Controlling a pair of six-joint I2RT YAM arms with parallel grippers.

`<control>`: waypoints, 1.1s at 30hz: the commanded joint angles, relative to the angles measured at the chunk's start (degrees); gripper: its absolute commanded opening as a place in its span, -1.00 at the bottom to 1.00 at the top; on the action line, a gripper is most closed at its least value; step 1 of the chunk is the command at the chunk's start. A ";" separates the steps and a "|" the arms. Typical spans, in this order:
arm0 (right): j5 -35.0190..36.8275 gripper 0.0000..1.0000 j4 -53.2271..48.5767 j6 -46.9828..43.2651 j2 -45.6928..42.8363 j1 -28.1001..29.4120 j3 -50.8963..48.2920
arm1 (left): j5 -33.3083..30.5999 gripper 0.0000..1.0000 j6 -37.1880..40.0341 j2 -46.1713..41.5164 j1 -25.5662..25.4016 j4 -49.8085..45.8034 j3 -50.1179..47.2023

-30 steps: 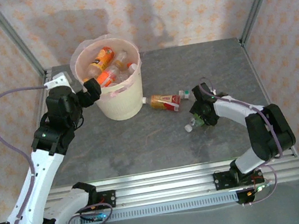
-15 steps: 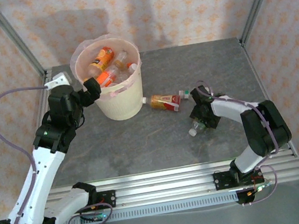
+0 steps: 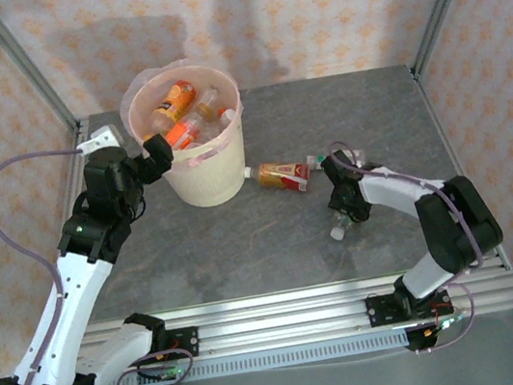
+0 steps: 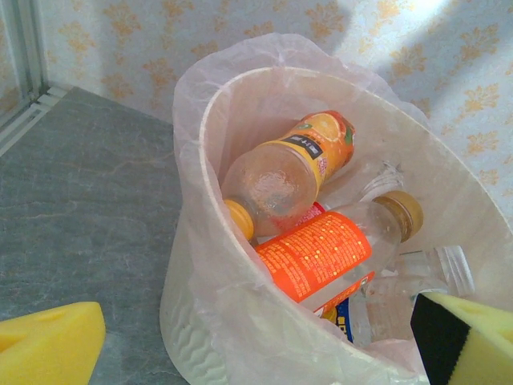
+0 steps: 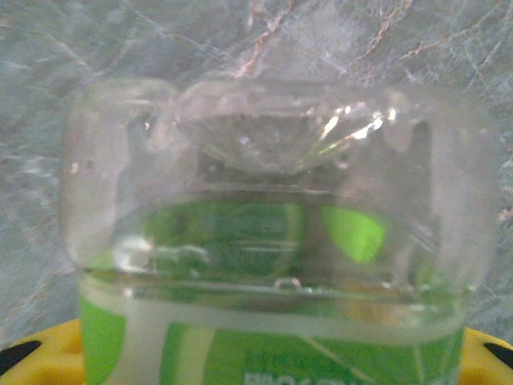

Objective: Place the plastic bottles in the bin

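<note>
Pinching green bottle (image 5: pixel 264 241) with right fingers (image 5: pixel 48 365) | left fingers (image 4: pixel 48 337) spread | next: lifting it over bin (image 3: pixel 205 176)

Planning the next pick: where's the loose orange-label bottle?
Top view: the orange-label bottle lies on the table, right of the bin, left of the right gripper.

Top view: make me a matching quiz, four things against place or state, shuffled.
1 bin
2 orange-label bottle
3 green-label bottle
4 left tool

a open, by the bin's left side
b lying on the table, right of the bin
c gripped by the right tool
d holding several bottles

Pairs: 1-d, 2-b, 3-c, 4-a
</note>
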 commanded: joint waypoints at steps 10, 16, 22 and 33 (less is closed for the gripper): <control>-0.77 -0.24 1.42 -4.97 -25.39 0.80 -2.29 | 4.66 1.00 -1.21 -1.53 -0.12 3.65 -0.62; -9.19 -0.25 6.70 -7.95 -33.26 0.96 -1.54 | 12.60 1.00 -1.17 -1.21 -0.19 5.67 -0.37; -18.01 -0.25 17.27 -7.91 -36.55 1.07 -3.07 | 19.80 1.00 -2.68 -0.49 -1.00 8.10 0.12; -25.73 -0.23 27.75 -8.52 -35.64 2.51 -0.71 | 30.31 1.00 4.35 3.84 -10.71 11.50 0.76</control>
